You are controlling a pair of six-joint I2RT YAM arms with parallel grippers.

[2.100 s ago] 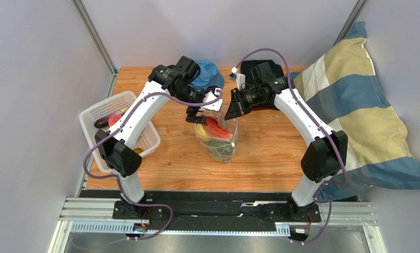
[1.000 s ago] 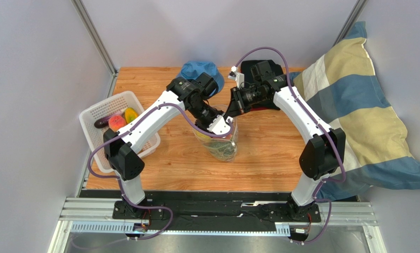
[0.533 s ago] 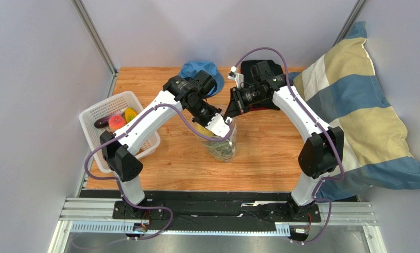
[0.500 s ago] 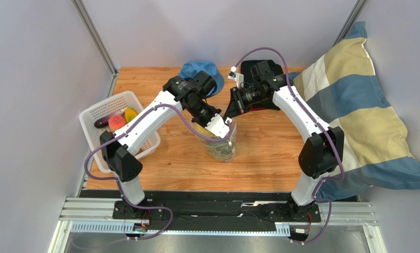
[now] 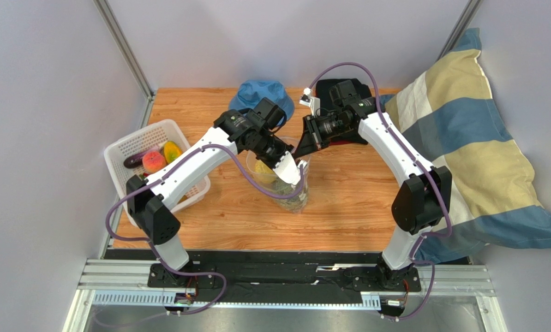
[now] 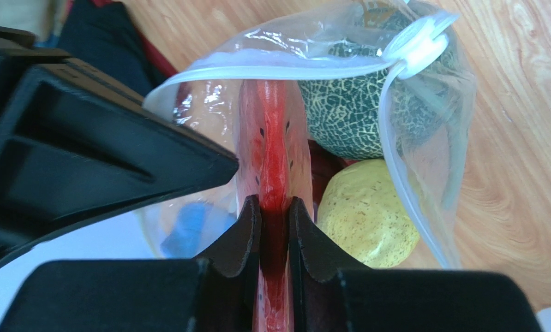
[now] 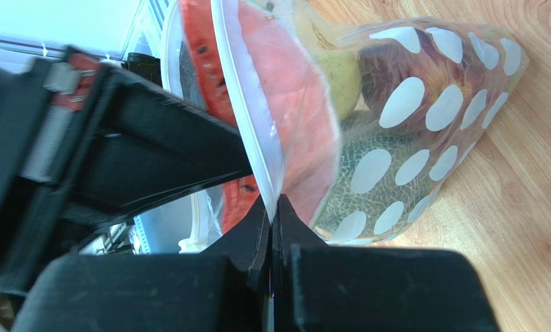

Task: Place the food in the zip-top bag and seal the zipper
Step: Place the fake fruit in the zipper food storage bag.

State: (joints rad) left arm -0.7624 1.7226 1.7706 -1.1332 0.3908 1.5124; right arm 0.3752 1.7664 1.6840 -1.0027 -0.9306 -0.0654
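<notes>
Watermelon slice (image 6: 274,149) and bag mouth are what the next move turns on. The left gripper (image 6: 275,207) has its jaws pinched on the slice's thin flanks. The slice's long axis runs straight out from the fingertips and down into the bag (image 6: 441,166), which stands slumped on the table (image 5: 354,207) between the two arms. In the left wrist view the far end of the slice reaches under the zipper strip (image 6: 271,69). The strip arches crosswise to the slice's length, so the slice goes in end first rather than broadside. The right wrist view shows red flesh on both sides of that strip, so I judge the slice to be partly inside, with the gripped end outside the mouth. A netted green ball (image 6: 347,117) and a yellow fruit (image 6: 368,214) lie already inside, just to one side of the slice. The slice has a free lane beside them, though how deep that lane goes cannot be seen. The right gripper (image 7: 275,207) has its jaws pressed together on the zipper strip at the far rim, lifting that edge so the mouth gapes toward the left arm. The left arm is the one directly over the opening. Letting go should drop the slice along its own length, provided the right gripper keeps its hold on the rim.
</notes>
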